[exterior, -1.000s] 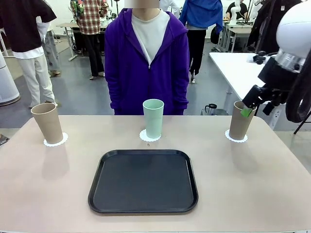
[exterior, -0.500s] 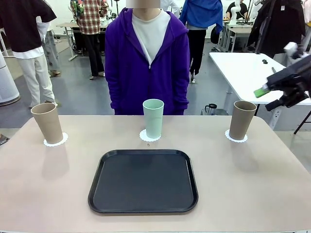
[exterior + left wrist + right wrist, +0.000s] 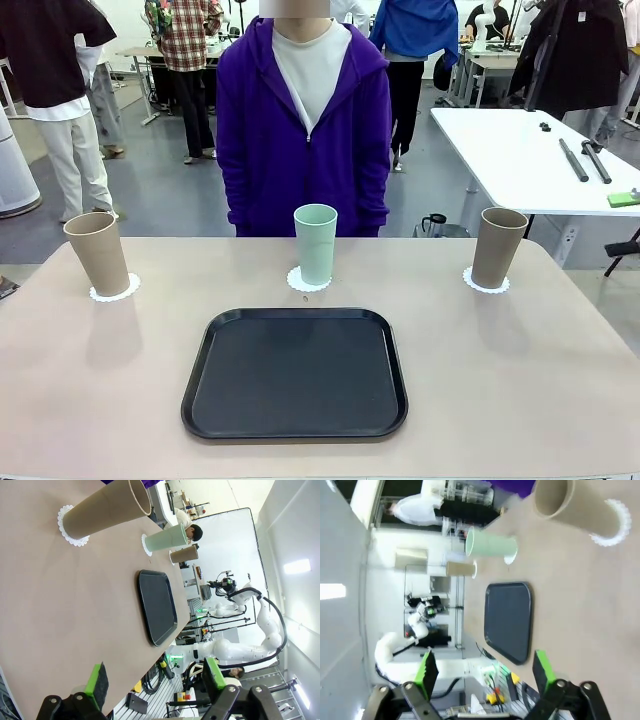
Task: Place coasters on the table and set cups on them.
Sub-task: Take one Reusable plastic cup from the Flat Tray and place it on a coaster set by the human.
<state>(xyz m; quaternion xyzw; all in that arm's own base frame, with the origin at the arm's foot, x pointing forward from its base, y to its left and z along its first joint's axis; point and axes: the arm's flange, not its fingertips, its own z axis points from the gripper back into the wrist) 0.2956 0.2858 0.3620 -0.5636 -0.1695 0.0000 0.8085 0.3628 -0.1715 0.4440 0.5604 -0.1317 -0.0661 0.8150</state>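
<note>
Left wrist view shows the left tool (image 3: 155, 680) spread wide with nothing between its green pads (image 3: 97, 679), hanging over the near side of the desk (image 3: 60, 610) with lots of bare top ahead of it. Right wrist view shows the right tool (image 3: 485, 672) spread wide too, holding nothing, off past the desk edge. Out from the tools, the black tray (image 3: 295, 372) lies flat in the middle of the desk, with bare room on both sides of it. Behind the tray three cups stand in a row, well apart, each upright on a white lacy coaster with its open mouth up and its long side straight up and down. One tan cup (image 3: 98, 253) is near the far left corner, the green cup (image 3: 315, 244) is in the middle just past the tray, and the other tan cup (image 3: 498, 247) is near the far right corner. A person in a purple jacket (image 3: 303, 120) stands close behind the far edge.
</note>
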